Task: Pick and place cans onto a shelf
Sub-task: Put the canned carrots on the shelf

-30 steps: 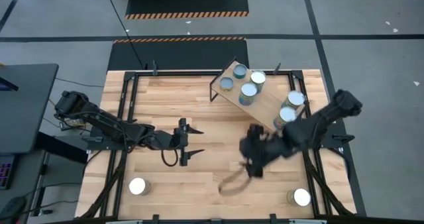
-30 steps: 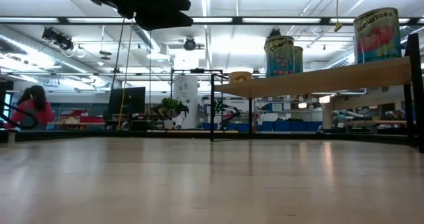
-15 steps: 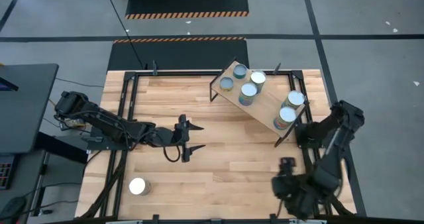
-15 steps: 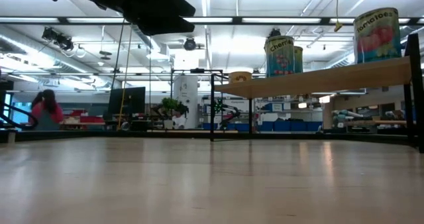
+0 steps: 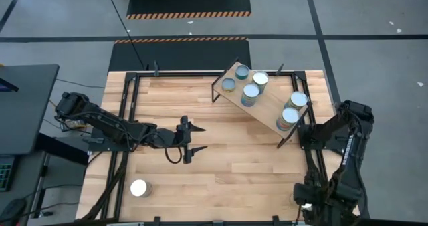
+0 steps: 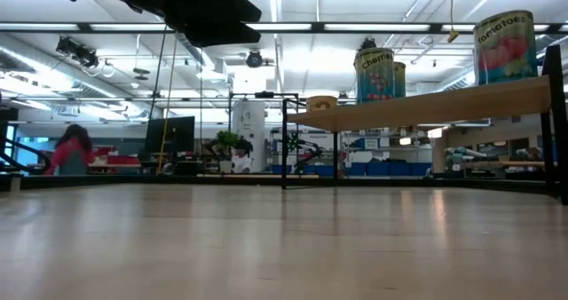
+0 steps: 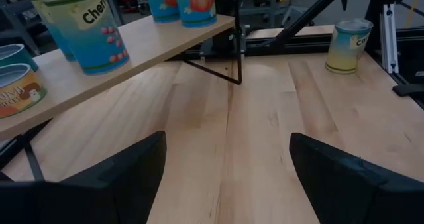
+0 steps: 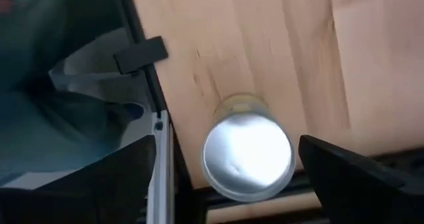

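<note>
One can (image 8: 248, 156) sits below — between open right end effector (image 8: 228, 174) fingers.

Both arms are dark, near-black throughout, built of chunky rounded joint housings linked by slimmer straight segments. The left arm (image 5: 110, 127) starts from a bulky rounded base housing and narrows along its length; a thin black cable hangs in a loop under its wrist. The left pincer (image 5: 194, 138) has two pointed, matte black fingers (image 7: 344, 177), broad wedge-shaped slabs with flat inner faces when seen from the wrist. The right arm (image 5: 341, 146) is equally dark, with blocky joints, and the right pincer (image 8: 248, 161) has the same smooth black wedge fingers.
</note>
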Tool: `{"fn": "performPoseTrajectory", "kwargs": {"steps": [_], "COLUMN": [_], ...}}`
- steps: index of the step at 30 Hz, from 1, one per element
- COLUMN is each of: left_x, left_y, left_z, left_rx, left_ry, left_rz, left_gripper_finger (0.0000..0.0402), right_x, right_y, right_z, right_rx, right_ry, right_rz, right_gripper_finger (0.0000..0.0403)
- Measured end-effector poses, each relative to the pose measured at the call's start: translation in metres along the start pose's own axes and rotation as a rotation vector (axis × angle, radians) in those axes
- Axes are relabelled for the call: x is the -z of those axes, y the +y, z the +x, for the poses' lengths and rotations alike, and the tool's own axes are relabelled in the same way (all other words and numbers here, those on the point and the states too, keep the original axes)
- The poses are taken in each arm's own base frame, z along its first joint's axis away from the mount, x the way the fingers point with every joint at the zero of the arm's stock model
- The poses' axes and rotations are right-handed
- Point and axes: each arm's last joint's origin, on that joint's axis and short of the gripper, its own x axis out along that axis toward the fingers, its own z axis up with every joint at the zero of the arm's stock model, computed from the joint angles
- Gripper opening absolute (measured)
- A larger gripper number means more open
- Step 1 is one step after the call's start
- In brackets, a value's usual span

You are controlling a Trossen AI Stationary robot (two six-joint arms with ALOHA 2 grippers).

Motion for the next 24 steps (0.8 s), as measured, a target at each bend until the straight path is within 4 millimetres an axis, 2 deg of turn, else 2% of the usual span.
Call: {"fn": "performPoseTrajectory", "kwargs": {"steps": [4, 9, 13, 17, 24], "left_x": [0.000, 0.000, 0.000, 0.000, 0.000], "left_y": [0.000, 0.000, 0.000, 0.000, 0.000], "left_z": [0.000, 0.000, 0.000, 0.000, 0.000], "left_rx": [0.000, 0.000, 0.000, 0.000, 0.000], "left_ry": [0.001, 0.000, 0.000, 0.000, 0.001], "left_rz": [0.001, 0.002, 0.002, 0.002, 0.002], "left_gripper_finger": [0.0325, 0.0325, 0.0325, 0.0325, 0.0325], "right_x": [0.014, 0.022, 0.020, 0.014, 0.011], "right_y": [0.002, -0.006, -0.010, -0.005, -0.009], "right_z": [0.006, 0.021, 0.029, 0.031, 0.035], "right_rx": [0.021, 0.067, 0.087, 0.028, 0.054], "right_ry": [-0.053, -0.047, 0.011, 0.082, 0.045], "right_rz": [-0.117, -0.141, -0.078, -0.032, -0.057], "right_gripper_finger": [0.0381, 0.0382, 0.0386, 0.0392, 0.0394]}}
